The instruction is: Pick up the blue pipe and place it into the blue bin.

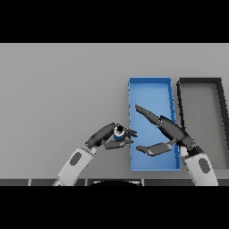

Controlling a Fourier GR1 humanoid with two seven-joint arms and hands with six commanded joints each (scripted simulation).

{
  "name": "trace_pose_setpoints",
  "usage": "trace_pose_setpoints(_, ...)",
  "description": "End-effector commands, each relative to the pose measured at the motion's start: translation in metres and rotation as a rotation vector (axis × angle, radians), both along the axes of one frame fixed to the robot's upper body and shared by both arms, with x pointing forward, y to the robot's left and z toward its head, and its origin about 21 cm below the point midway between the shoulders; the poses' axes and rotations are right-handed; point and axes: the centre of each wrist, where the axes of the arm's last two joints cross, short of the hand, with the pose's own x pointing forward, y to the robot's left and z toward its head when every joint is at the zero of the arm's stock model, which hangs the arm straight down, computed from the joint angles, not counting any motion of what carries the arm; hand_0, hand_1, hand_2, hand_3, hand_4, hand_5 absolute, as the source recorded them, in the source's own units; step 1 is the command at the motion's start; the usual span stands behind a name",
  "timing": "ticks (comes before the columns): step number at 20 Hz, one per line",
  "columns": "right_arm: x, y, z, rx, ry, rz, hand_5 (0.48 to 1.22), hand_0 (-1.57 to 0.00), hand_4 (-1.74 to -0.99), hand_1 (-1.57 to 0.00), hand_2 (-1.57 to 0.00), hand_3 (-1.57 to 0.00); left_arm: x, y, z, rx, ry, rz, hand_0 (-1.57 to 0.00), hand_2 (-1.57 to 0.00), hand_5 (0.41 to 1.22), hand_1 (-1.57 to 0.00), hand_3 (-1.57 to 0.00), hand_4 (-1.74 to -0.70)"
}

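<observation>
The small blue pipe (119, 134), a short cylindrical piece with a dark opening at its upper end, sits in the grasp of the left robot hand (108, 137). The dark fingers (129, 132) of that hand curl over it from the far side and the thumb closes in from the near side, so the pipe is pinched between them. Whether the pipe is lifted off the bench or resting on it cannot be told from this view. It lies just outside the left wall of the bin, close to the bin's near half, and is not inside it.

The left robot hand comes in from the lower left on a white and grey forearm (75, 163), with its fingertips pointing toward the bin and reaching just past the bin's left wall.

Right at those fingertips stands the blue rectangular bin (150, 79), a shallow open tray with raised walls, its long side running away from the robot.

The right robot hand (172, 134) hangs over the bin's near half, released, its fingers straight and stretched toward the far left, its thumb spread out toward the left robot hand. It grasps nothing. The two hands are near each other but apart, with a small gap between them.

On the far side of the right robot hand from the pipe, just beside the blue bin, stands a black-walled rectangular bin (199, 80) with a grey floor. Everything rests on the plain grey bench (62, 89).
</observation>
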Motion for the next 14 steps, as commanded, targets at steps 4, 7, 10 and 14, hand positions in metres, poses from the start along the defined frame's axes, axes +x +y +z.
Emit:
trace_pose_setpoints(4, 0.006, 0.022, 0.006, -0.008, 0.063, 0.091, 0.528, 0.0, -1.227, 0.0, 0.0, 0.0, 0.002, 0.002, 0.0, 0.015, 0.006, 0.003, -1.57, -1.57, 1.221, -1.57, -1.57, -1.47)
trace_pose_setpoints(7, 0.015, 0.04, 0.006, -0.066, 0.084, 0.152, 0.517, 0.0, -1.209, 0.0, 0.0, 0.0, 0.003, 0.0, 0.0, 0.007, 0.01, -0.015, -1.57, -1.57, 1.221, -1.57, -1.57, -1.47)
trace_pose_setpoints(10, 0.024, 0.056, 0.007, -0.092, 0.093, 0.201, 0.514, 0.0, -1.192, 0.0, 0.0, 0.0, 0.005, 0.001, 0.002, -0.015, 0.012, -0.031, -1.57, -1.57, 1.221, -1.57, -1.57, -1.48)
trace_pose_setpoints(14, 0.033, 0.079, 0.006, -0.116, 0.113, 0.254, 0.511, 0.0, -1.214, -0.01, -0.02, 0.0, 0.006, 0.002, 0.001, -0.027, 0.024, -0.059, -1.57, -1.57, 1.221, -1.57, -1.57, -1.45)
